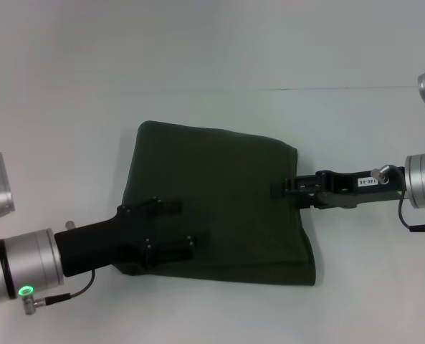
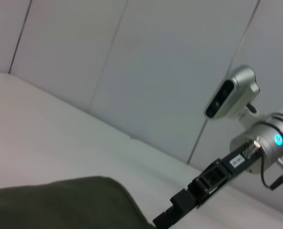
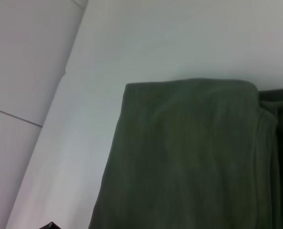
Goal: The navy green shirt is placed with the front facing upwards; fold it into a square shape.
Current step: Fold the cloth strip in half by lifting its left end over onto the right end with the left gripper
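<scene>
Surface: white table (image 1: 69, 143).
Shirt: navy green shirt (image 1: 219, 201) folded square, lettering hidden.
Left gripper (image 1: 175, 228): 8 o'clock, fingers spread.
Right gripper (image 1: 287, 189): 3 o'clock, grip unclear.

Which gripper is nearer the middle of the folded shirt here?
Left. The left gripper lies over the navy green shirt, reaching in from its near-left corner. The right gripper is at the shirt's right edge.

White table (image 1: 219, 50), pale panelled wall (image 2: 146, 71)
</scene>
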Action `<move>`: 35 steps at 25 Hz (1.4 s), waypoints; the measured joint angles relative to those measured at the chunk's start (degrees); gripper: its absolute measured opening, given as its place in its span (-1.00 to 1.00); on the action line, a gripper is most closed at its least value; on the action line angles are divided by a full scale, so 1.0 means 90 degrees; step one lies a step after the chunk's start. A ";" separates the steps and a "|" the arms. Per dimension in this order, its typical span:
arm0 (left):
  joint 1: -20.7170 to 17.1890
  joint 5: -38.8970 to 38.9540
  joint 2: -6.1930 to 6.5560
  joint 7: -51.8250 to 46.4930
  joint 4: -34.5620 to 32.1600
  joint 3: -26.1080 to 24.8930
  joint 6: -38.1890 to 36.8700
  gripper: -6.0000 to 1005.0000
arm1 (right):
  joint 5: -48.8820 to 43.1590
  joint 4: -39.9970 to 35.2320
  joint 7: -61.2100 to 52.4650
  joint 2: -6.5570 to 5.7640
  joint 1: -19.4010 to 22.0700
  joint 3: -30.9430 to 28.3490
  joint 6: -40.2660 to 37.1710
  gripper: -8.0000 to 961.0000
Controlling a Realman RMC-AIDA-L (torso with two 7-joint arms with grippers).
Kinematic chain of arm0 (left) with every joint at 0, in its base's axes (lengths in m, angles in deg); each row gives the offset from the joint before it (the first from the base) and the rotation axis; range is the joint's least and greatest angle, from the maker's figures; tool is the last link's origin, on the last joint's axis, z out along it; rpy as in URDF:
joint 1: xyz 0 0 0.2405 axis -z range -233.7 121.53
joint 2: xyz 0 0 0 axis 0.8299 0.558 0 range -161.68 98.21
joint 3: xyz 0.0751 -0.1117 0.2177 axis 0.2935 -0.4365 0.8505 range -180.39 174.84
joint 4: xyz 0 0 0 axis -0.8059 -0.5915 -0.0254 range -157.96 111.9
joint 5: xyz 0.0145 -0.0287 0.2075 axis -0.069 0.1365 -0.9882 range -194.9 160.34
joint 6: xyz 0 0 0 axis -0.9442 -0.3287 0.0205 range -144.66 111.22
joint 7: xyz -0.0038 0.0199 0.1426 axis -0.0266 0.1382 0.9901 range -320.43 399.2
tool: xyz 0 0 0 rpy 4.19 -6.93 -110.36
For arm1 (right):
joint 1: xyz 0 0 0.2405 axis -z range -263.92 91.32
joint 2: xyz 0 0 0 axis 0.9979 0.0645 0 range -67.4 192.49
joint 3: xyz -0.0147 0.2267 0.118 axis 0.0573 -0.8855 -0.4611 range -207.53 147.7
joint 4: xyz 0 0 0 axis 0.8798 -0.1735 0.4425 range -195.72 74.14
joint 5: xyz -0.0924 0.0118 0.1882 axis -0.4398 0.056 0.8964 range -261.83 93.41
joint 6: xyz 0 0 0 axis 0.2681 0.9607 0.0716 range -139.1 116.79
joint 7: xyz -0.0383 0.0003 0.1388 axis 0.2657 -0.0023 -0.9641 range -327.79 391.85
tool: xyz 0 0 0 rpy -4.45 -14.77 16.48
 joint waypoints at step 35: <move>0.0042 -0.0228 0.0028 0.0003 -0.0096 -0.0136 -0.0039 0.83 | 0.0053 -0.0061 -0.0127 0.0090 -0.0012 0.0145 -0.0085 0.71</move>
